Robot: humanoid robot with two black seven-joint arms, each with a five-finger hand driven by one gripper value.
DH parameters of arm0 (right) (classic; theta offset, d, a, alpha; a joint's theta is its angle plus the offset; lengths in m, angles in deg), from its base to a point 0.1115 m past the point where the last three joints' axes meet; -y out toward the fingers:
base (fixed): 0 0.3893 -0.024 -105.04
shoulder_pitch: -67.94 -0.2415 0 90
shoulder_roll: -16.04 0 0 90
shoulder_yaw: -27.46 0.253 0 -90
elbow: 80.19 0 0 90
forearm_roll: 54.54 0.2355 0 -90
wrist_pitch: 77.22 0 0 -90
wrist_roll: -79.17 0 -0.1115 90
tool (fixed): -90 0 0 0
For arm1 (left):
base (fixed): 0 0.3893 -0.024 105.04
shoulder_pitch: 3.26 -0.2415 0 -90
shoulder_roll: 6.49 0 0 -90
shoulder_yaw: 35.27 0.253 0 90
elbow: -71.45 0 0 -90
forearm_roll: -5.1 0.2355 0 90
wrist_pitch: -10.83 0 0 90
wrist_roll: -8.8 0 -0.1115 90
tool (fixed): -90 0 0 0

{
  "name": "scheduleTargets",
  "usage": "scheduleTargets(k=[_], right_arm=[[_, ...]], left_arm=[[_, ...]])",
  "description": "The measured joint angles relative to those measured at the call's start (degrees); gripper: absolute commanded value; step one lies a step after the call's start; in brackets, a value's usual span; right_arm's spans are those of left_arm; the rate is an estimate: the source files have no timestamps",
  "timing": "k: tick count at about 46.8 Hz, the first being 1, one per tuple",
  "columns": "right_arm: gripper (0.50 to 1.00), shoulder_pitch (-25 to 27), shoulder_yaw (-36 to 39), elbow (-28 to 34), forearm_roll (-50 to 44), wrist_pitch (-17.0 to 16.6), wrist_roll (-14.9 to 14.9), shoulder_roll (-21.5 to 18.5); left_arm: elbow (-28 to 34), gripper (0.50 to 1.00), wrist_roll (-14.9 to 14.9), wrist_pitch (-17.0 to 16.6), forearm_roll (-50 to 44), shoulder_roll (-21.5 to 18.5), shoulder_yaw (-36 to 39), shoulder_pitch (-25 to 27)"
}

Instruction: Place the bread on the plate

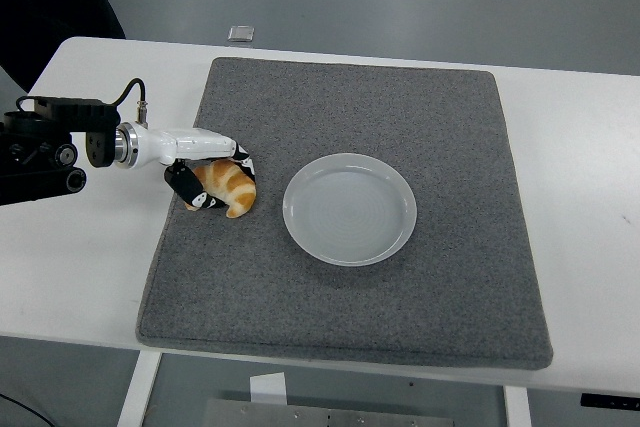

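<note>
Gripping the croissant (230, 187) beside the white plate (349, 209) on the grey mat (400, 117), the left robot hand (205, 175).

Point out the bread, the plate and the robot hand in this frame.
bread (231, 187), head view, middle of the crust
plate (349, 209), head view, bare centre
robot hand (205, 169), head view, middle of the left hand, closed on the bread

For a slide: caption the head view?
Left hand grips the croissant on the grey mat, left of the empty plate.
</note>
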Motion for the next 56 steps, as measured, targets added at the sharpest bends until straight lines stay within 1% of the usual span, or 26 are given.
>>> scheduleTargets(k=[10, 18, 22, 27, 34, 44, 56], right_arm=[[0.952, 0.0, 0.0, 0.0, 0.0, 0.0, 0.0, 0.0], [0.952, 0.0, 0.0, 0.0, 0.0, 0.0, 0.0, 0.0], [0.952, 0.0, 0.0, 0.0, 0.0, 0.0, 0.0, 0.0], [0.952, 0.0, 0.0, 0.0, 0.0, 0.0, 0.0, 0.0], [0.952, 0.0, 0.0, 0.0, 0.0, 0.0, 0.0, 0.0], [0.952, 0.0, 0.0, 0.0, 0.0, 0.0, 0.0, 0.0], [0.952, 0.0, 0.0, 0.0, 0.0, 0.0, 0.0, 0.0]], left_arm=[[-0.8, 0.500, 0.3, -0.1, 1.9, 0.1, 0.0, 0.0], [-2.2, 0.500, 0.4, -1.7, 2.0, 0.5, -0.1, 0.0], [-2.1, 0.500, 0.5, -1.7, 2.0, 1.5, -0.1, 0.1], [-1.5, 0.500, 0.6, -1.8, 2.0, 1.5, -0.5, 1.0], [-0.3, 0.500, 0.7, -1.6, 1.6, 0.8, -0.8, 5.1], [1.0, 0.500, 0.7, -0.6, 0.8, -0.5, -1.4, 12.7], [1.1, 0.500, 0.6, 2.0, 0.7, -2.0, -7.4, 17.6]])
